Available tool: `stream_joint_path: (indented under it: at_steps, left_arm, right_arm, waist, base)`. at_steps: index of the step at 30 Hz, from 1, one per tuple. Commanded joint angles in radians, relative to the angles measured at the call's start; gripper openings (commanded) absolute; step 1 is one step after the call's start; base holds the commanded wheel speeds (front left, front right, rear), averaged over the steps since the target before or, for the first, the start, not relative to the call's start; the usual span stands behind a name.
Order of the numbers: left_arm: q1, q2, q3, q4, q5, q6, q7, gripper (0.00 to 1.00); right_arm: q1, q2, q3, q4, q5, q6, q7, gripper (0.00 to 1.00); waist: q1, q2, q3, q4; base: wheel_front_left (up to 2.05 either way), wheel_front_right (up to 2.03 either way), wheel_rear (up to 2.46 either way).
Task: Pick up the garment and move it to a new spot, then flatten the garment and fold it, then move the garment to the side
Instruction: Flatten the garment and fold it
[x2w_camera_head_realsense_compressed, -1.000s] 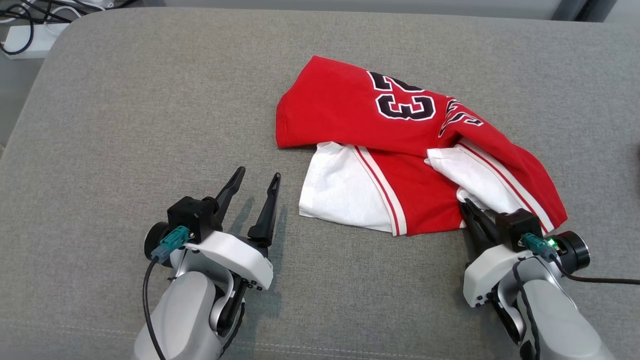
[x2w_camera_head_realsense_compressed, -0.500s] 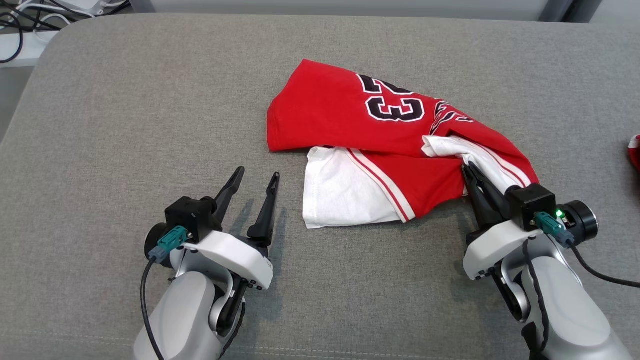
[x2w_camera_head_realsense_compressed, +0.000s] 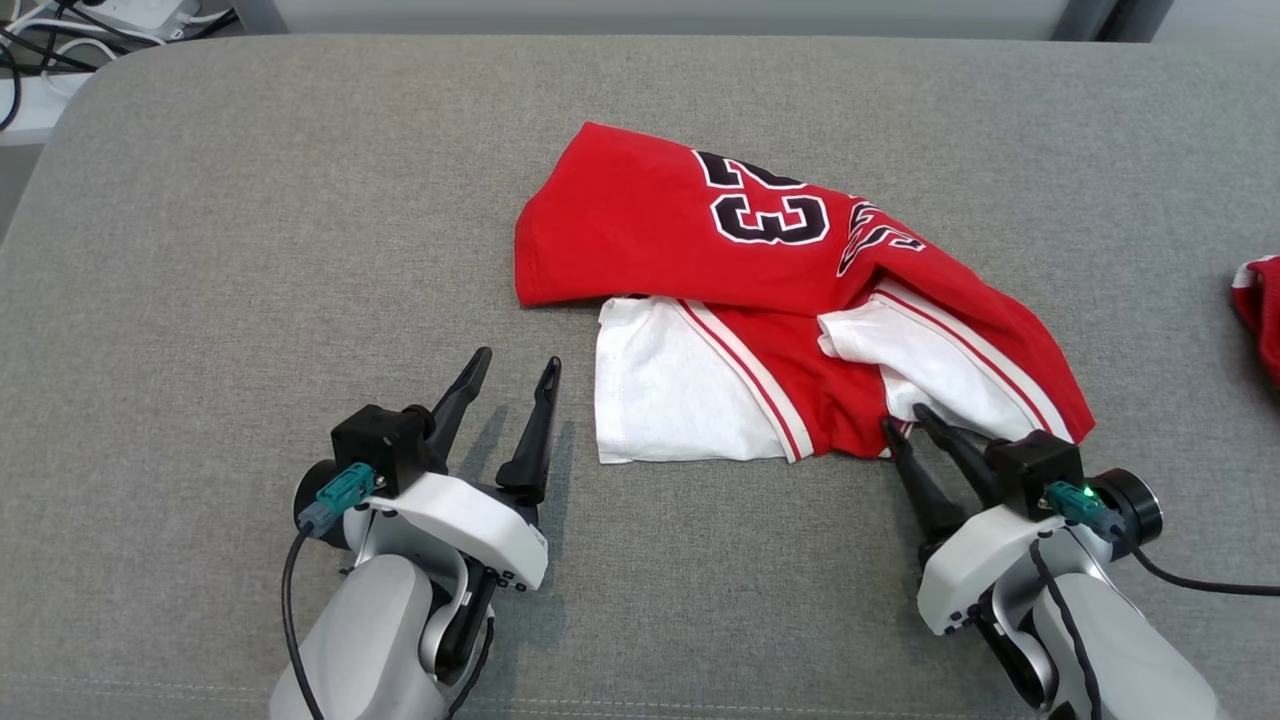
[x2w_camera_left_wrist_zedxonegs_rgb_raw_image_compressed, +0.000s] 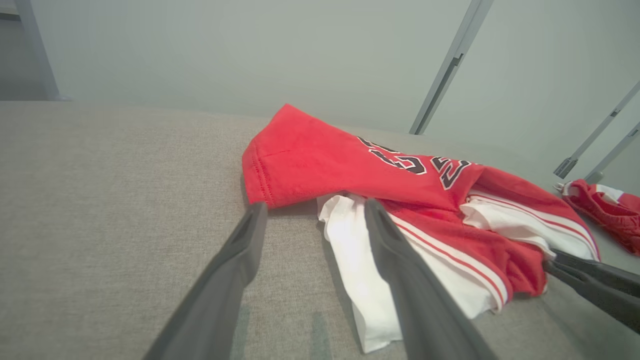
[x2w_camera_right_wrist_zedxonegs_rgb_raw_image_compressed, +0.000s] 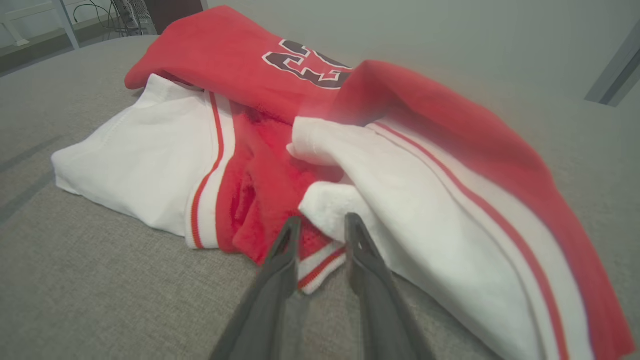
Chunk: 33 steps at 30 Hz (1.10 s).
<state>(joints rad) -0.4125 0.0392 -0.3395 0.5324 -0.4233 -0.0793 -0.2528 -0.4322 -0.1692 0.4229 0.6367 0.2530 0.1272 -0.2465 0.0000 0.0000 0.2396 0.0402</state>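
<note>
So the red 23 jersey (x2w_camera_head_realsense_compressed: 650, 215) is lying crumpled a bit right of centre in the head view, on the grey fabric surface (x2w_camera_head_realsense_compressed: 250, 220). It's number side up, with two white red-striped sleeves (x2w_camera_head_realsense_compressed: 670, 390) sticking out along its lower edge.

The right gripper (x2w_camera_head_realsense_compressed: 905, 420) is at the lower right with its tips right at the jersey's bottom hem. In the right wrist view its fingers (x2w_camera_right_wrist_zedxonegs_rgb_raw_image_compressed: 280, 260) are slightly parted. A striped corner of the hem sits in the gap, but it looks let go, not pinched.

The left gripper (x2w_camera_head_realsense_compressed: 515, 362) is at the lower left, spread wide and holding nothing. It's near the white sleeve but not touching it.

There's also another red and white cloth (x2w_camera_head_realsense_compressed: 1262, 310) at the right edge, well apart from the jersey, and some cables (x2w_camera_head_realsense_compressed: 15, 40) in the upper left corner, off the surface.
</note>
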Motion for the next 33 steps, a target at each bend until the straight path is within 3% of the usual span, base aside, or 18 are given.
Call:
stream_joint_path:
  at_steps: [1,10,11,13,15,18,27,33]
  left_arm:
    - [-0.010,0.011,0.026,-0.017,-0.005,-0.001,-0.009,1.00]
    - [-0.017,0.011,0.016,-0.016,-0.008,-0.002,-0.009,1.00]
    - [-0.016,0.011,0.014,-0.016,-0.008,-0.001,-0.009,1.00]
    - [-0.015,0.011,0.011,-0.017,-0.010,0.000,-0.009,1.00]
    - [-0.015,0.011,0.009,-0.016,-0.012,0.000,-0.009,1.00]
    - [-0.013,0.011,0.008,-0.016,-0.014,0.001,-0.009,1.00]
    - [-0.009,0.011,0.012,-0.016,-0.014,0.003,-0.009,1.00]
    - [-0.015,0.011,0.009,-0.010,-0.008,0.001,-0.009,1.00]
  right_arm:
    - [-0.013,-0.002,0.019,-0.006,0.015,0.003,-0.006,1.00]
    - [-0.042,0.008,0.001,0.014,0.020,0.003,-0.014,0.98]
    - [-0.044,0.009,-0.002,0.008,0.023,0.003,-0.015,0.87]
    - [-0.044,0.010,-0.010,-0.008,0.025,0.003,-0.015,0.48]
    - [-0.038,0.008,-0.015,-0.022,0.023,0.003,-0.015,0.34]
    - [-0.024,0.004,-0.028,-0.042,0.027,0.003,-0.015,0.00]
    - [0.013,-0.011,-0.109,-0.189,0.040,0.003,-0.015,0.00]
    - [-0.084,-0.048,-0.138,-0.357,0.031,0.003,-0.015,0.00]
  waist:
    - [0.0000,0.0000,0.004,0.001]
    - [0.0000,0.0000,0.017,0.014]
    - [0.0000,0.0000,0.018,0.015]
    - [0.0000,0.0000,0.018,0.017]
    - [0.0000,0.0000,0.018,0.018]
    - [0.0000,0.0000,0.014,0.016]
    - [0.0000,0.0000,-0.001,-0.003]
    - [0.0000,0.0000,-0.012,-0.024]
  base:
    - [0.00,0.00,0.00]
    - [0.00,0.00,0.00]
    - [0.00,0.00,0.00]
    - [0.00,0.00,0.00]
    - [0.00,0.00,0.00]
    - [0.00,0.00,0.00]
    - [0.00,0.00,0.00]
    - [0.00,0.00,0.00]
